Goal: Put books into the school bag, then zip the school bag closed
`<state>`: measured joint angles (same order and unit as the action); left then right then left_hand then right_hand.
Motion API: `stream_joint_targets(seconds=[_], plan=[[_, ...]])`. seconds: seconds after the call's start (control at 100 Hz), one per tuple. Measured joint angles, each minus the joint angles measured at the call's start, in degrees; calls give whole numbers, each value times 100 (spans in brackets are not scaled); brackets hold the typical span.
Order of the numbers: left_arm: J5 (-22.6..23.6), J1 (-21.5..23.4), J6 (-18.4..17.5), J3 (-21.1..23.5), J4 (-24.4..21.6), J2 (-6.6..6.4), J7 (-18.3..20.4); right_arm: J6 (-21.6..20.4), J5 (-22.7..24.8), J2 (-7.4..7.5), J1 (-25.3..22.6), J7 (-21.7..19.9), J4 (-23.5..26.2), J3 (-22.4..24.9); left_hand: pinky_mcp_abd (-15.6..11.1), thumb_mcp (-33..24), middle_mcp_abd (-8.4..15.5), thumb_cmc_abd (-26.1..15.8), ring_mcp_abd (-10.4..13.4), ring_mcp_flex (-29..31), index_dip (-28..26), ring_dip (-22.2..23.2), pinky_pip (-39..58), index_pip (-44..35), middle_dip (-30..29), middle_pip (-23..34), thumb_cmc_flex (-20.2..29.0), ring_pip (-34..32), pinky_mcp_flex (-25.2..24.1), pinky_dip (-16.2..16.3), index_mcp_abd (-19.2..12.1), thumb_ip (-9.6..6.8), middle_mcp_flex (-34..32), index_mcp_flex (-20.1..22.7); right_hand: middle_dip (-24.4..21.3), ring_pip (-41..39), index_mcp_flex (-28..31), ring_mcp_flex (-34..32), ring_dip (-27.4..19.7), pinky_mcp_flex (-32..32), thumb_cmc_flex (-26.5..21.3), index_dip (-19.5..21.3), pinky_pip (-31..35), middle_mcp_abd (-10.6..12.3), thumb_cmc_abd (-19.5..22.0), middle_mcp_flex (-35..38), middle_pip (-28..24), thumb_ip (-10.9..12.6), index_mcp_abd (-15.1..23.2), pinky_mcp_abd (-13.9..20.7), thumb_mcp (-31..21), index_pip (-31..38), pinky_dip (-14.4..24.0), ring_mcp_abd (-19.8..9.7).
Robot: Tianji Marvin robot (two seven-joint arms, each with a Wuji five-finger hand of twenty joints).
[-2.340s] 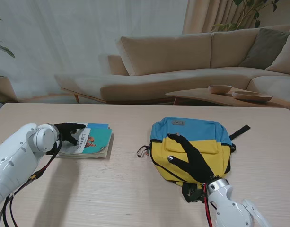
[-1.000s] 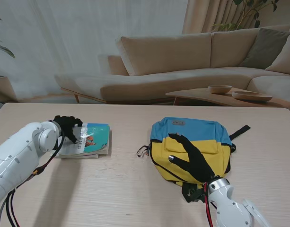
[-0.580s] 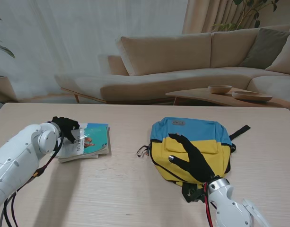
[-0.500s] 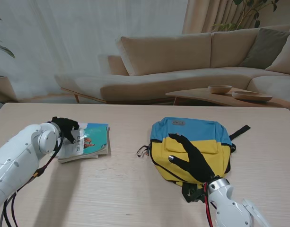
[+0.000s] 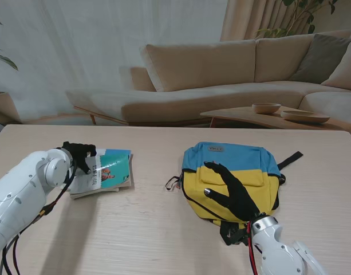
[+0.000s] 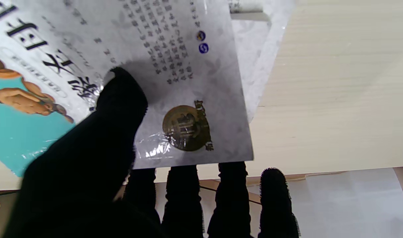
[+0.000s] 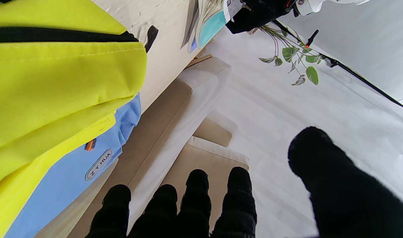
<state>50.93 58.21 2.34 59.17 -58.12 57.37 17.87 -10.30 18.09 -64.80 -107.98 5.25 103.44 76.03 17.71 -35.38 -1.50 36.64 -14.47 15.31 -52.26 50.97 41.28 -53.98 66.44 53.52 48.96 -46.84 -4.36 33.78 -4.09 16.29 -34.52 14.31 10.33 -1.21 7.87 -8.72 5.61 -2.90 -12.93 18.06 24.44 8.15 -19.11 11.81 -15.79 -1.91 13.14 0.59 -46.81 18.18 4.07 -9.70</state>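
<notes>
Two or more books (image 5: 109, 171) lie stacked at the table's left; the top one has a teal and white cover. My left hand (image 5: 79, 156) is closing on that top book's left edge. In the left wrist view the thumb (image 6: 118, 99) presses on the cover (image 6: 188, 66) and the fingers (image 6: 185, 195) curl beneath it, lifting that edge off the pale book beneath (image 6: 254, 49). The yellow and blue school bag (image 5: 229, 156) lies flat at centre right. My right hand (image 5: 229, 192) hovers open above its yellow front, fingers spread. The right wrist view shows the bag's yellow fabric (image 7: 56, 82) beside the fingers (image 7: 195, 198).
A black strap (image 5: 291, 159) sticks out at the bag's far right, and a small loop (image 5: 172, 183) at its left side. Bare wooden table (image 5: 152, 229) lies between books and bag. A sofa and a low table with bowls (image 5: 267, 107) stand beyond the far edge.
My left hand went from lying flat on the cover to curling around the top book's left edge, which has risen and tilted. The right hand and bag have not moved.
</notes>
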Motion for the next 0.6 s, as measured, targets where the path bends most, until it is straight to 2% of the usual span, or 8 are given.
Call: stream_joint_targets(seconds=[0.1, 0.15, 0.26, 0.32, 0.36, 0.41, 0.52, 0.6], plan=[[89, 121, -21, 173, -152, -1, 105, -4, -5, 0, -1, 1, 1, -3, 24, 0, -3, -28, -62, 135, 558, 13, 0, 83, 0, 215, 72, -69, 0, -18, 85, 0, -142, 1160, 0, 0, 0, 0, 0, 0, 0, 0, 0, 0, 0, 0, 0, 0, 0, 0, 0, 1, 0, 0], [131, 213, -24, 300, -264, -2, 153, -7, -5, 0, 0, 7, 1, -10, 70, 0, -3, -28, -128, 135, 792, 14, 0, 47, 0, 286, 107, -70, 0, -71, 85, 0, -265, 1495, 0, 0, 0, 0, 0, 0, 0, 0, 0, 0, 0, 0, 0, 0, 0, 0, 0, 1, 0, 0], [159, 430, 30, 533, -507, -5, 174, -15, -6, 0, 4, 16, -5, -26, 77, -4, -3, -28, -211, 135, 1026, 14, -54, -82, 192, 187, 152, -59, 0, -135, 54, -68, -327, 1814, 0, 0, 0, 0, 0, 0, 0, 0, 0, 0, 0, 0, 0, 0, 0, 0, -1, 2, 0, 0], [159, 567, 85, 676, -665, -2, 188, -21, -7, 0, 6, 22, -9, -35, 77, -9, -26, -28, -269, -26, 1069, -72, -221, -82, 346, -249, 164, 187, -2, -139, 53, -134, -327, 1814, 0, 0, 0, 0, 0, 0, 0, 0, 0, 0, 0, 0, 0, 0, 0, 0, -1, 2, 0, 0], [158, 666, 118, 783, -779, 3, 194, -27, -7, -1, 6, 27, -13, -41, 77, -91, -81, -28, -271, -175, 1064, -243, -354, -82, 369, -859, 176, 443, -4, -140, 53, -145, -133, 1814, 0, 0, 0, 0, 0, 0, 0, 0, 0, 0, 0, 0, 0, 0, 0, 0, -1, 3, 0, 0], [158, 793, 155, 916, -933, 8, 220, -36, -7, -1, 9, 33, -20, -48, 77, -225, -143, -30, -271, -295, 961, -581, -476, -84, -98, -1499, 177, 884, -7, -140, 53, -189, 140, 1815, 0, 0, 0, 0, 0, 0, 0, 0, 0, 0, 0, 0, 0, 0, 0, 0, -1, 4, 0, 0], [184, 1080, 203, 1209, -1351, 10, 424, -50, -9, -4, 17, 54, -37, -63, 78, -652, -206, -30, -271, -285, 583, -1139, -540, -101, -2424, -2254, 177, 1507, -7, -61, 53, -189, 331, 1815, 0, 0, 0, 0, 0, 0, 0, 0, 0, 0, 0, 0, 0, 0, 0, 0, -1, 13, 0, 0], [208, 1288, 270, 1415, -1717, 10, 685, -53, -16, -7, 23, 71, -46, -73, 78, -902, -362, -36, -323, 59, 245, -1297, -480, -101, -2595, -2704, 177, 1683, 115, -4, 53, -314, -591, 1815, 0, 0, 0, 0, 0, 0, 0, -1, 0, 0, 0, 0, 0, 0, 0, 0, -1, 15, 0, 0]])
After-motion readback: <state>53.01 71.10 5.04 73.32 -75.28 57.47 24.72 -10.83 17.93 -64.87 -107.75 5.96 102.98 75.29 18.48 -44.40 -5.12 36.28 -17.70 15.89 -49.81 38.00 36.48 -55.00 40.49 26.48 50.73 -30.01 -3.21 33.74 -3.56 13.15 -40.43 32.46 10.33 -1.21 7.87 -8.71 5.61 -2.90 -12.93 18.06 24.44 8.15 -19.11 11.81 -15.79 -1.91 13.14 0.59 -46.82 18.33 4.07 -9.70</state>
